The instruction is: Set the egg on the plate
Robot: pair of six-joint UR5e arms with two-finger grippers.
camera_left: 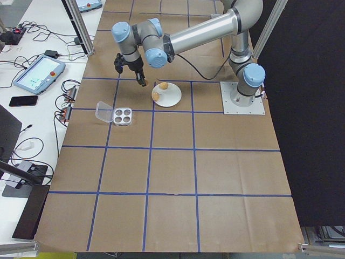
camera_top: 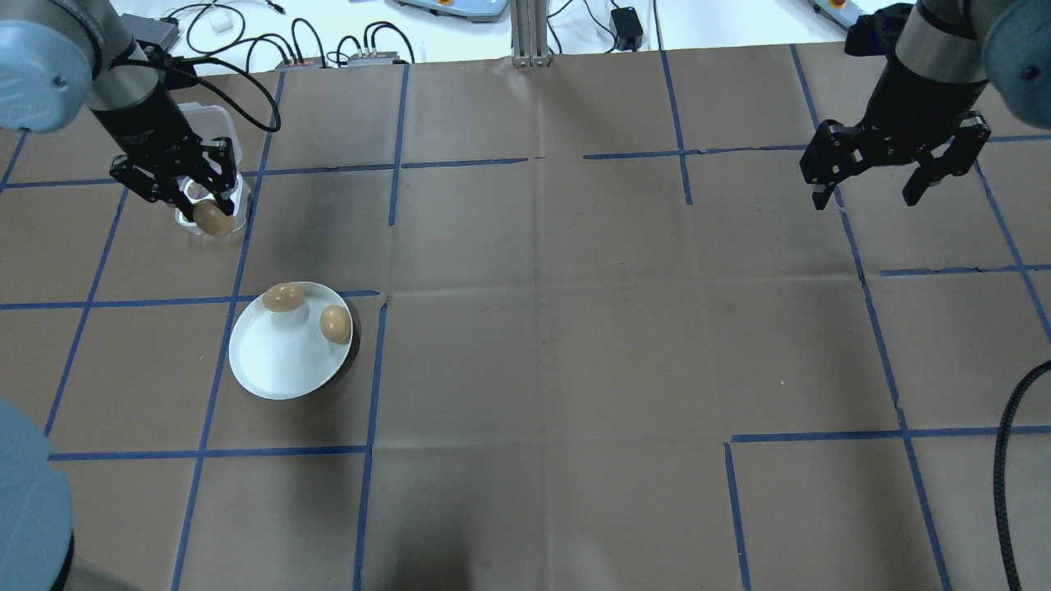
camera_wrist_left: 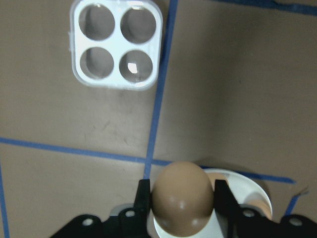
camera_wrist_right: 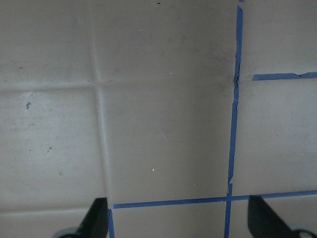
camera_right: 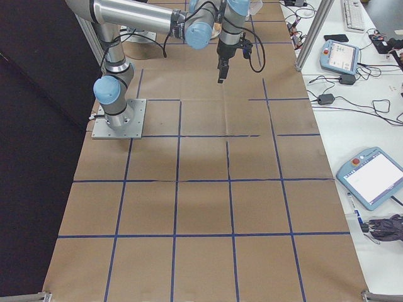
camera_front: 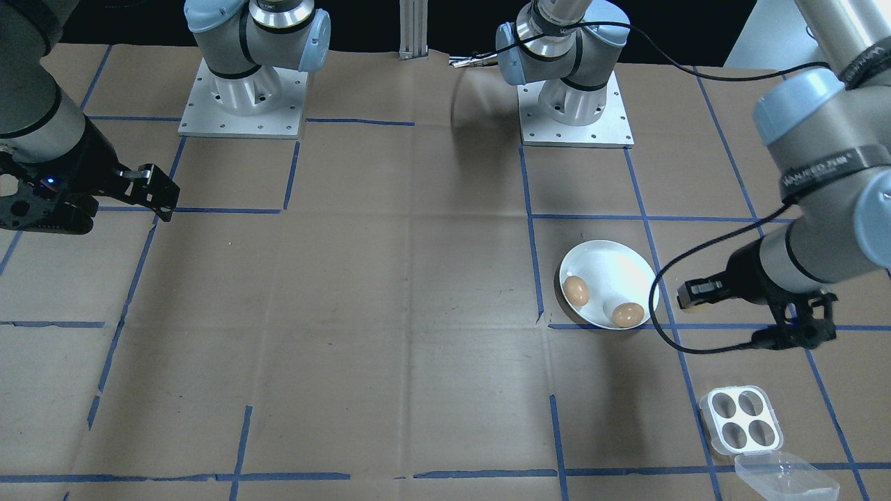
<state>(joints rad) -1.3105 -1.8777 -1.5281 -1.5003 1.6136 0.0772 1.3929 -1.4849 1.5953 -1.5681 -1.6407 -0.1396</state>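
My left gripper [camera_wrist_left: 182, 188] is shut on a brown egg [camera_wrist_left: 182, 203], held in the air between the egg box and the plate. In the overhead view that gripper [camera_top: 210, 212] and its egg [camera_top: 213, 221] hang over the clear four-cup egg box [camera_top: 194, 215]. The white plate [camera_top: 279, 361] lies on the table nearby and holds two brown eggs [camera_top: 282, 297] [camera_top: 334, 323]. In the front view the plate [camera_front: 612, 271] is just left of the left gripper [camera_front: 688, 293]. My right gripper [camera_top: 870, 193] is open and empty, far across the table.
The egg box [camera_front: 741, 417] has all four cups empty, and its open lid [camera_front: 786, 476] lies beside it near the table edge. Brown paper with blue tape lines covers the table. Cables and pendants sit on the side desks beyond it.
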